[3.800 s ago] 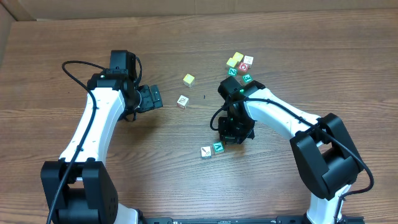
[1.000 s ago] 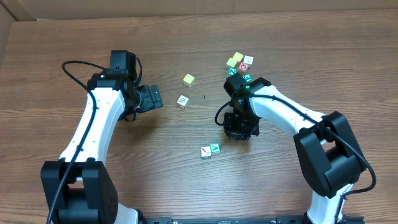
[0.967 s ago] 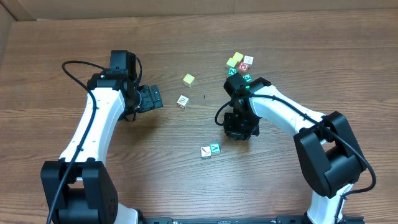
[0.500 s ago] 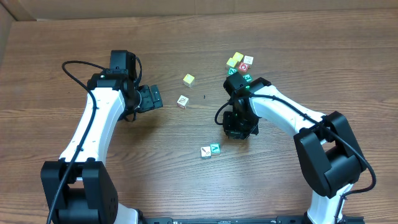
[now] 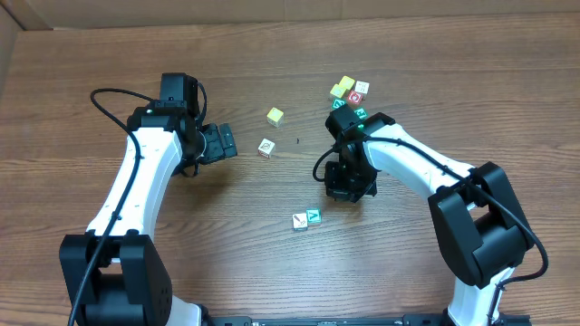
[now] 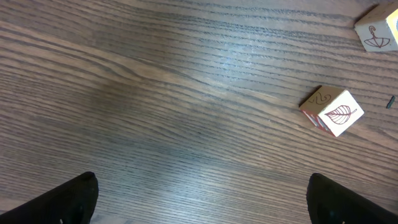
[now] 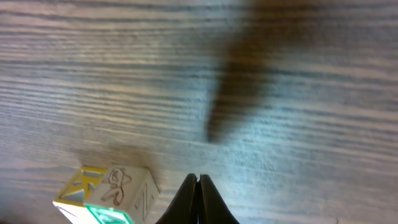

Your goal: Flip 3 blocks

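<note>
Wooden tabletop [image 5: 272,272], overhead view. Left of centre, near left gripper [image 5: 220,142] but apart from it: white block [image 5: 265,148], brown mark on top face. Lower centre, touching side by side: second white block [image 5: 300,220] and teal block [image 5: 314,216] with white letter. Right gripper [image 5: 349,187] up and right of that pair, clear of it. Farther back: yellow cube [image 5: 275,116] alone, plus cluster of cubes [image 5: 349,91].

Left wrist view. Fingertips [image 6: 74,198] at opposite lower corners, jaws fully apart, nothing between. At right: white block flat on tabletop, brown leaf outline on one face, curled mark on the next, reddish lower edge. Top right corner: yellow cube, partly cut off, umbrella-like drawing.

Right wrist view. Fingers [image 7: 198,199] pressed together at bottom centre, nothing clamped. Lower left, beside them without contact: two cropped blocks side by side, the left one with yellow-framed side, the right one with pale side with brown figure, green-edged face below.
</note>
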You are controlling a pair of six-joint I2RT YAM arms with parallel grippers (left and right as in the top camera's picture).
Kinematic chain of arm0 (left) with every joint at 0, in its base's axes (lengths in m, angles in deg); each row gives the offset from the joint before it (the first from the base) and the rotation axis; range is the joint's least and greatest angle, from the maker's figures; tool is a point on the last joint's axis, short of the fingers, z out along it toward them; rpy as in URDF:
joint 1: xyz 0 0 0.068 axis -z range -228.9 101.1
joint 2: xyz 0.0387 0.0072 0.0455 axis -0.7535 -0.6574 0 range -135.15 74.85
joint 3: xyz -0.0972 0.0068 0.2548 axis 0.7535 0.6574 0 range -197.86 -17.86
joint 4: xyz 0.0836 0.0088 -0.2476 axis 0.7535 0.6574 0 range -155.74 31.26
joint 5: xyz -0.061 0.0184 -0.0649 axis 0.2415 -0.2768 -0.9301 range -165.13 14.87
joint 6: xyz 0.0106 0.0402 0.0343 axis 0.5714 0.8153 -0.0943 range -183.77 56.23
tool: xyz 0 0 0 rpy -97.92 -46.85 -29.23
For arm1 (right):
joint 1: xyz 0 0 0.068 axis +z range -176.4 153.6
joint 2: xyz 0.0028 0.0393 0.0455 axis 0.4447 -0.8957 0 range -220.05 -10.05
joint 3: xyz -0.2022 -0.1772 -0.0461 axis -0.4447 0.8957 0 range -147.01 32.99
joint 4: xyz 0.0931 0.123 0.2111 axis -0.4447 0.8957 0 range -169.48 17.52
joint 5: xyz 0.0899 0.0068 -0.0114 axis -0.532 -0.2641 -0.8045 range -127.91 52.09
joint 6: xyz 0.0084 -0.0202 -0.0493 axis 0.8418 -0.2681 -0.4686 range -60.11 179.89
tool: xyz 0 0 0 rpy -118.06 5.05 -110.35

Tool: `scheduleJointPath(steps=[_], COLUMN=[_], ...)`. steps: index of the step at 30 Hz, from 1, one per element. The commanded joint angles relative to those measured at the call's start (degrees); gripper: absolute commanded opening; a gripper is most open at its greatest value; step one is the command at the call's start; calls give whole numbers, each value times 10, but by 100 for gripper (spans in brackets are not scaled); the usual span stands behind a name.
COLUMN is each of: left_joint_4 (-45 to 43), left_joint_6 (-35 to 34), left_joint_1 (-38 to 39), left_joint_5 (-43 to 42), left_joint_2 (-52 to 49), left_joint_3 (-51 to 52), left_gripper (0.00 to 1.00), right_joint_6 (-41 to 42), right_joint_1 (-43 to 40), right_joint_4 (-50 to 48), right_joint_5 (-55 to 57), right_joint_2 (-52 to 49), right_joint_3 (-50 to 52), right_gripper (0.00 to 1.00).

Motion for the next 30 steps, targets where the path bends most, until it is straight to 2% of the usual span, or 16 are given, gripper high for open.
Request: scheduleJointPath(steps=[1, 7, 21, 30], left_joint_4=[0, 0, 0, 0], left_joint_6=[-8, -8, -8, -8], left_joint_1=[0, 0, 0, 0], left_joint_5=[6, 6, 6, 6], left_joint_2=[-2, -2, -2, -2], left_joint_3=[-8, -8, -8, -8], left_gripper=[100, 100, 100, 100], right_joint_6=[-2, -2, -2, -2], right_joint_1=[-1, 21, 102, 121], right_joint_4=[10, 30, 72, 84], right_joint_5=[2, 2, 2, 2], right_joint_2=[47, 109, 110, 110], right_joint_3=[-53, -77, -76, -76], right_gripper=[4, 4, 4, 4])
